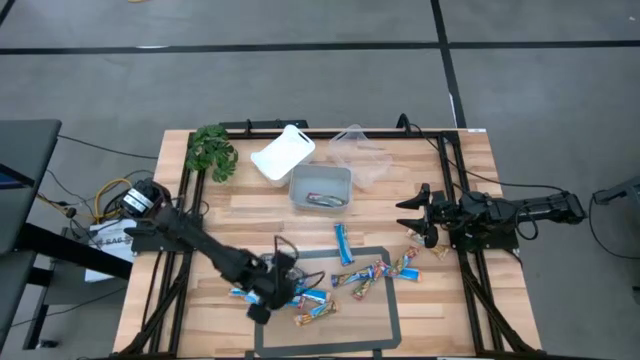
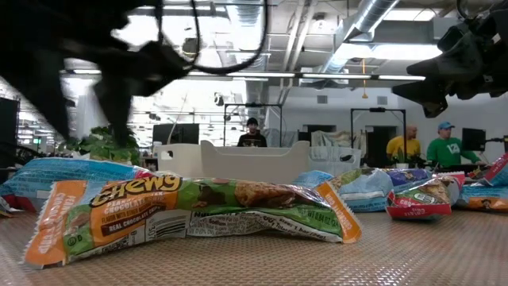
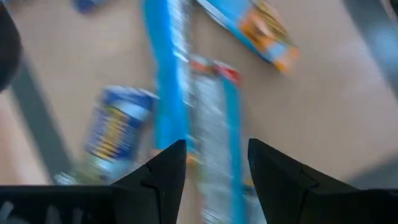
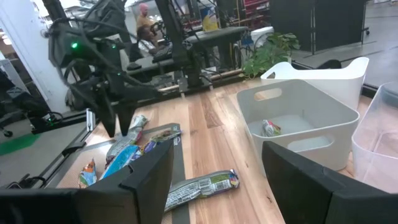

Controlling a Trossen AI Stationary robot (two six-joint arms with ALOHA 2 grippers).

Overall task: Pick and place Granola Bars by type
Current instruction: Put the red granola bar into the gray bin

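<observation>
Granola bars lie scattered on the near half of the table: a blue one (image 1: 343,243), a mixed cluster (image 1: 375,275), and more by the left arm (image 1: 312,306). My left gripper (image 1: 262,300) is open and points down over that left group. In the left wrist view (image 3: 214,146) its fingers stand on either side of a silvery bar with blue edges (image 3: 211,112), beside a blue bar (image 3: 165,74), just above both. My right gripper (image 1: 408,217) hovers open at the table's right side. One bar (image 1: 322,200) lies in the grey tub (image 1: 320,178).
A white tub (image 1: 283,153) and a clear tub (image 1: 360,155) stand behind the grey one, near the far edge. A green plant (image 1: 210,152) sits at the far left corner. A dark rectangle outline (image 1: 390,300) marks the near middle. People stand in the room beyond (image 2: 440,147).
</observation>
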